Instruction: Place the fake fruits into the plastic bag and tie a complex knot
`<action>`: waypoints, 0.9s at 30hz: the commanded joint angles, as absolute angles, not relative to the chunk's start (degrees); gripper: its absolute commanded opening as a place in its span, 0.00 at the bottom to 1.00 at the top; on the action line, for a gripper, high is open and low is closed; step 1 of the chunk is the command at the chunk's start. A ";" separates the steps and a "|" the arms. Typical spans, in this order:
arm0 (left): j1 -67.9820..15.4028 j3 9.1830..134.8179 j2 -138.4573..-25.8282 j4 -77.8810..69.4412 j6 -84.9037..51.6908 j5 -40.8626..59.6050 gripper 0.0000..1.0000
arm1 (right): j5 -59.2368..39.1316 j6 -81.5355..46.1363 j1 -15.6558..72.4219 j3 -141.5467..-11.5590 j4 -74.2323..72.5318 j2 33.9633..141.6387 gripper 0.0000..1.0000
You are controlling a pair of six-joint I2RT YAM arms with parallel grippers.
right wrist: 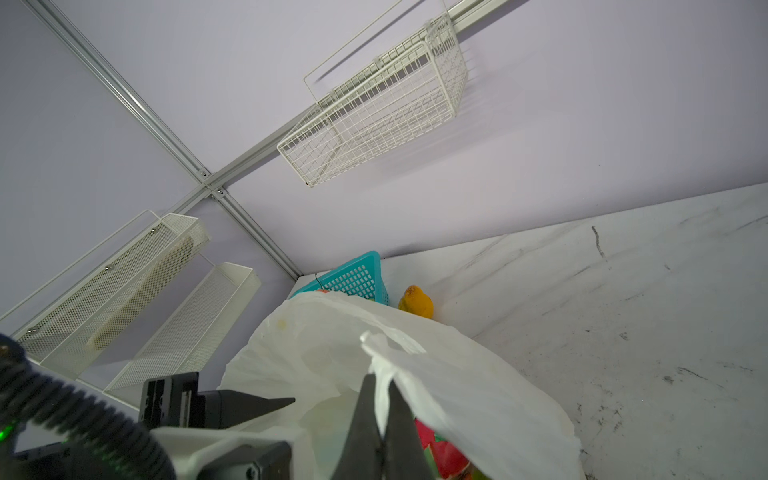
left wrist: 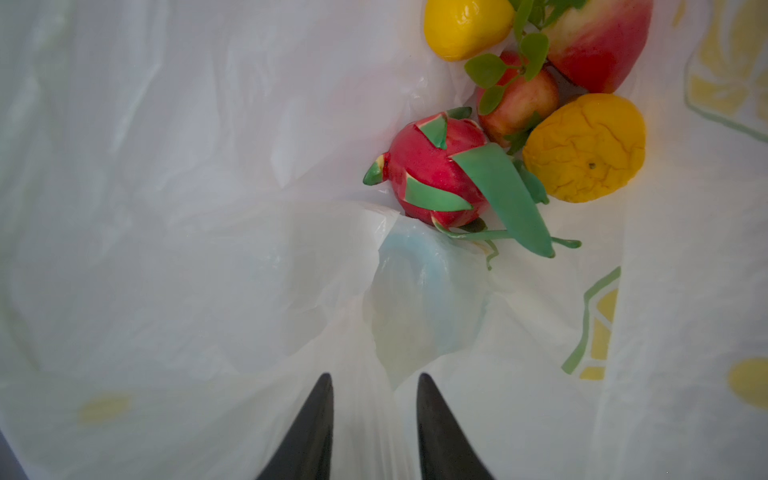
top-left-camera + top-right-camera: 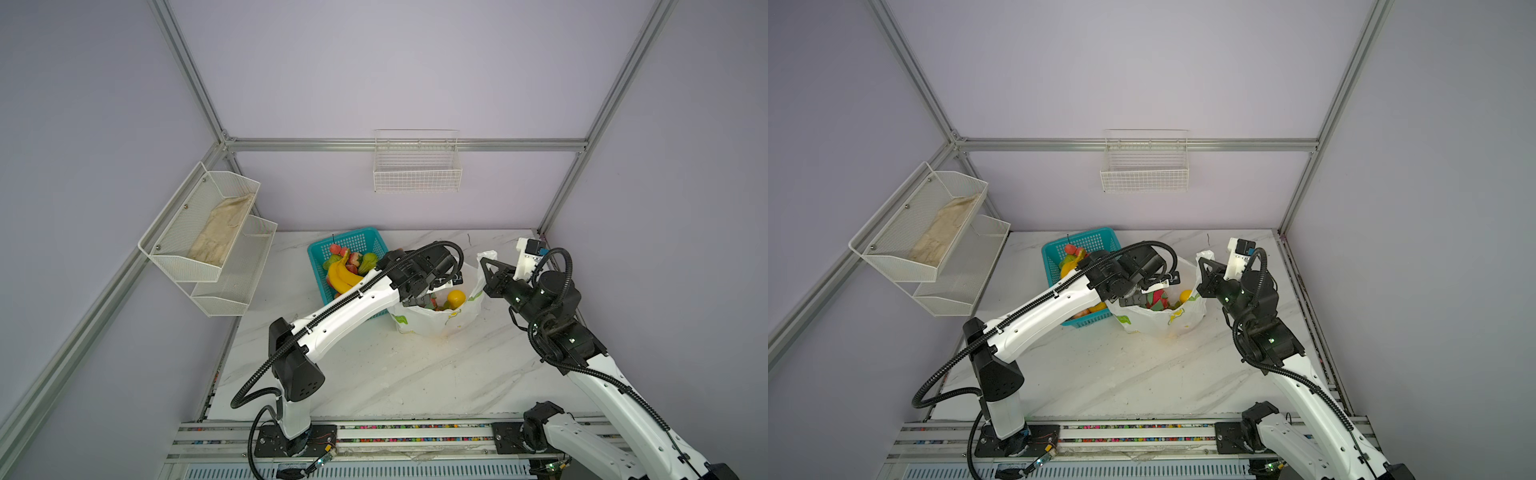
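Tabletop (image 3: 395, 374): bag (image 3: 428, 324) in right claw (image 1: 379, 380)

The bag (image 2: 208, 166) is translucent white with yellow-and-green prints. Its dragon fruit (image 2: 432, 174) is red with green scales, the orange (image 2: 582, 149) deep yellow-orange, the apples (image 2: 598, 45) red fading to yellow. At the bag's ten o'clock, the basket (image 3: 357, 241) is teal lattice. The table (image 3: 374, 374) is white, grey-veined marble.

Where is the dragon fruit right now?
In the left wrist view, the dragon fruit lies inside the plastic bag, beside an orange and a small apple.
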State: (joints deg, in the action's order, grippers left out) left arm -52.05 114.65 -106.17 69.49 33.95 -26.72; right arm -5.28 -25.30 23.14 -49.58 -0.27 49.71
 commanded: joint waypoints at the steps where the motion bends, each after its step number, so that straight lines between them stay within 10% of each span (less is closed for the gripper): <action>1: -51.13 119.13 -101.95 66.18 32.61 -26.89 0.26 | -3.94 -25.76 22.93 -49.00 -1.11 48.31 0.00; 12: -49.10 105.23 -89.47 47.88 25.07 -14.62 0.02 | -2.82 -21.33 22.89 -51.22 1.01 48.49 0.00; 19: -50.33 101.93 -87.18 50.19 25.93 -7.08 0.42 | -2.78 -19.17 22.95 -52.56 2.18 48.52 0.00; 27: -54.83 108.13 -92.62 58.86 34.01 -15.96 0.62 | -1.89 -19.51 22.94 -52.76 2.67 48.09 0.00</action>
